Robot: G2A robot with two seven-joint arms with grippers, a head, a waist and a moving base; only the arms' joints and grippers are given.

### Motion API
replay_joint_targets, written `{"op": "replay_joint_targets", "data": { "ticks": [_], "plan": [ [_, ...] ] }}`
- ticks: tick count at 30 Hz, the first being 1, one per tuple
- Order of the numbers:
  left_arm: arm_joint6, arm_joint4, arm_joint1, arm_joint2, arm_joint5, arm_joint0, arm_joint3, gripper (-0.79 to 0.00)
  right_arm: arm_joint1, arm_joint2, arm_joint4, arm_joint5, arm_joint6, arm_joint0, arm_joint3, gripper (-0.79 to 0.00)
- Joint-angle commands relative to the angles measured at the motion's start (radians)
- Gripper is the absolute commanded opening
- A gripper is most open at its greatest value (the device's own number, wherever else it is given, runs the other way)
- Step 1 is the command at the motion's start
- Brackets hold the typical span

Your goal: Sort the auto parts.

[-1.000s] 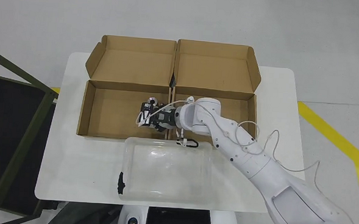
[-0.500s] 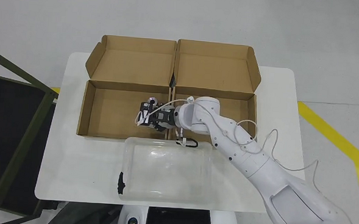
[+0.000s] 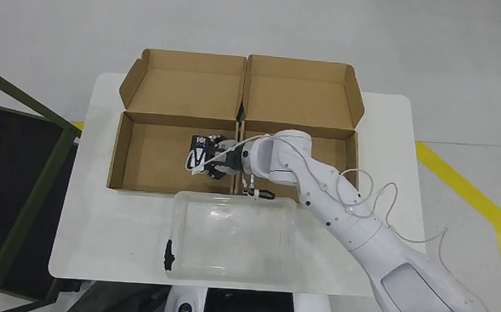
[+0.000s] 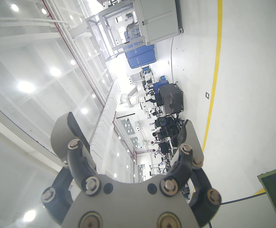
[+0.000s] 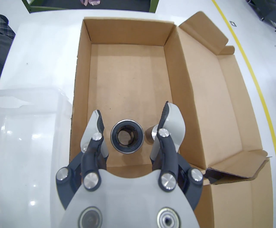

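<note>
- Cardboard box (image 5: 129, 32), the left one of two on the table (image 3: 388, 129). My right gripper (image 5: 132, 111) hangs over its end nearest the other box (image 3: 336, 156), jaws spread, nothing held.
- Right wrist view resolves the parts. From above, my own wrist covers that corner.
- A ring part (image 5: 127, 139) lies on the box floor between my fingers (image 5: 172, 121), touching neither.
- Ring: bright metal outer rim, dark inner sleeve, round bore facing up with brown floor visible through it.
- A small metal cylinder (image 5: 150, 134) sits just beside the ring, partly behind one finger. Can't tell if the two touch.
- Fingers: pale grey shells, black ribbed pads, round steel pivot pins.
- Top view gives the layout: both boxes side by side, lid flaps folded back on the far side.
- A clear plastic bin (image 3: 229, 240) sits just in front of the boxes, glossy, with rounded corners.
- Box walls are plain matte brown with creased flap edges. The table is smooth and white.
- My left gripper (image 4: 128, 119) shows in its wrist view pointed up into the hall, jaws wide apart, empty.
</note>
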Motion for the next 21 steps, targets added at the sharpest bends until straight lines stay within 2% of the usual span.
{"op": "replay_joint_targets", "data": {
  "ticks": [1,7,11,21],
  "plan": [
    [0.0,0.0,0.0,0.0,0.0,0.0,0.0,0.0,0.009,0.024,0.002,-0.006,-0.002,-0.019,-0.044,-0.292],
    [0.0,0.0,0.0,0.0,0.0,0.0,0.0,0.0,0.045,0.115,-0.01,-0.024,0.003,-0.113,-0.199,-0.28],
    [0.0,0.0,0.0,0.0,0.0,0.0,0.0,0.0,0.076,0.198,-0.027,-0.041,-0.001,-0.207,-0.311,-0.231],
    [0.0,0.0,0.0,0.0,0.0,0.0,0.0,0.0,0.143,0.418,-0.091,-0.083,-0.043,-0.442,-0.56,-0.215]
  ]
}}
